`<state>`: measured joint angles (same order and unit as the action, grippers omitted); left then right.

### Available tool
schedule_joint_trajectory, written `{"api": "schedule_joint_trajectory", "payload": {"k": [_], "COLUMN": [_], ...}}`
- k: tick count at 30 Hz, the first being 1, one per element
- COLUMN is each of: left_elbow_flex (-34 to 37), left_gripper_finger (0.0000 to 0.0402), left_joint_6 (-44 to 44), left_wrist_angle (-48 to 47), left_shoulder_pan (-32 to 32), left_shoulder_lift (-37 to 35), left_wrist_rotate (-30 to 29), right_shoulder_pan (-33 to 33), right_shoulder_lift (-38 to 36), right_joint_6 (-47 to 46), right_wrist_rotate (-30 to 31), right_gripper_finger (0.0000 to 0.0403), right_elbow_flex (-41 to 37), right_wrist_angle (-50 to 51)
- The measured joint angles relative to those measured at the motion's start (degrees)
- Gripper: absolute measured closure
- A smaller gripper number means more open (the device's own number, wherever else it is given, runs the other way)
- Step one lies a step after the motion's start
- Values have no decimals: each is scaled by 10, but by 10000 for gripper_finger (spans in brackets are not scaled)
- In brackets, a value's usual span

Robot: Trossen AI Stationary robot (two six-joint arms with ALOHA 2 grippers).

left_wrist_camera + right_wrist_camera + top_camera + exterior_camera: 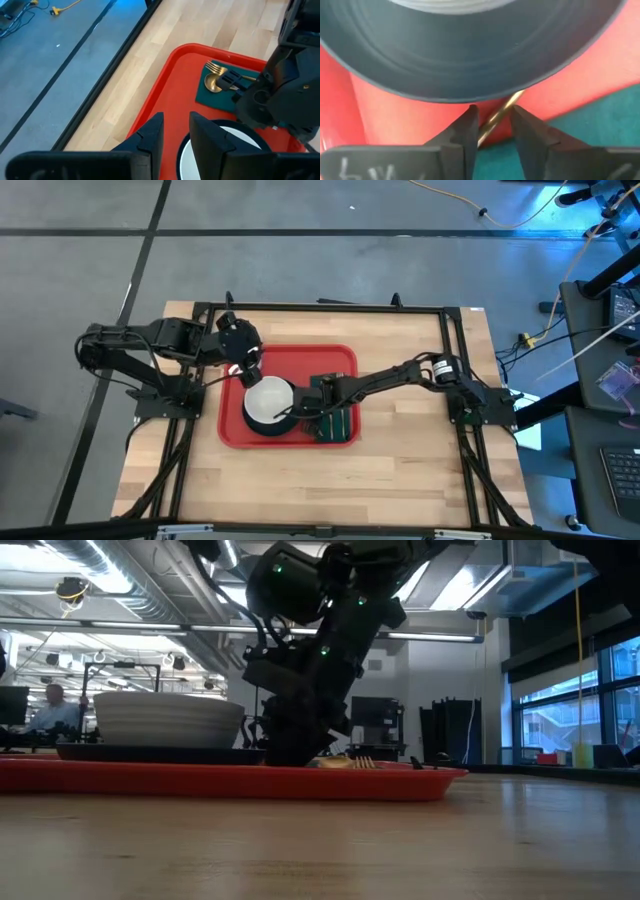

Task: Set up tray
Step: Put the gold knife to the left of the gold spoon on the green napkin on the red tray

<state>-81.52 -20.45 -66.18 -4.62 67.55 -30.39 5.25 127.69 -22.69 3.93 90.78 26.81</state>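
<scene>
Red tray [290, 365] sits at mid-table between the two arms, w/ setup looking well along. A white bowl [268, 402] on a dark plate [262, 425] occupies the tray's left-center. A green napkin [335, 420] lies on the tray's right side, and a gold fork [214, 66] and spoon [214, 85] are already laid on it.

What's left, judging by the frames: one more gold utensil [496, 120], a thin handle, lies half under the plate rim & over the napkin edge. The right gripper [492, 131] is down at the tray surface just beside the plate, fingers a narrow gap apart, straddling that handle. Can't tell whether they're pressing on it or only bracketing it. So this reads as the last piece being placed or straightened, not a fresh start.

The left gripper [175, 135] hangs above the tray's left-rear corner, near the bowl, fingers slightly apart w/ nothing between them. It appears to be waiting.

Orientation: the tray lies flat, rim up, long axis running left-right across the table, square to the table edges. The napkin's long axis runs front-back, across the tray's. Fork & spoon lie side by side on the napkin.
</scene>
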Motion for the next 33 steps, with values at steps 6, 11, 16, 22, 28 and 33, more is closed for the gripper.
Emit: {"api": "schedule_joint_trajectory", "payload": {"k": [6,11,16,22,28,33], "left_elbow_flex": [0,0,0,0,0,0], "left_gripper_finger": [316,316,316,316,315,315], "left_joint_6": [0,0,1,1,2,29], "left_wrist_angle": [0,0,0,0,0,0], "left_shoulder_pan": [0,0,0,0,0,0], "left_shoulder_lift": [0,0,0,0,0,0], "left_wrist_rotate": [0,0,0,0,0,-1], "right_shoulder_pan": [-1,-3,-6,-13,-16,-16], "right_shoulder_lift": [3,5,9,9,10,10], "right_joint_6": [-20,-54,-76,-158,-257,-315], "right_wrist_rotate": [-2,-9,-11,-17,-16,-9], "right_gripper_finger": [341,392,384,396,402,402], "right_elbow_flex": [2,15,34,45,60,83], "right_wrist_angle": [10,13,18,35,45,58]}}
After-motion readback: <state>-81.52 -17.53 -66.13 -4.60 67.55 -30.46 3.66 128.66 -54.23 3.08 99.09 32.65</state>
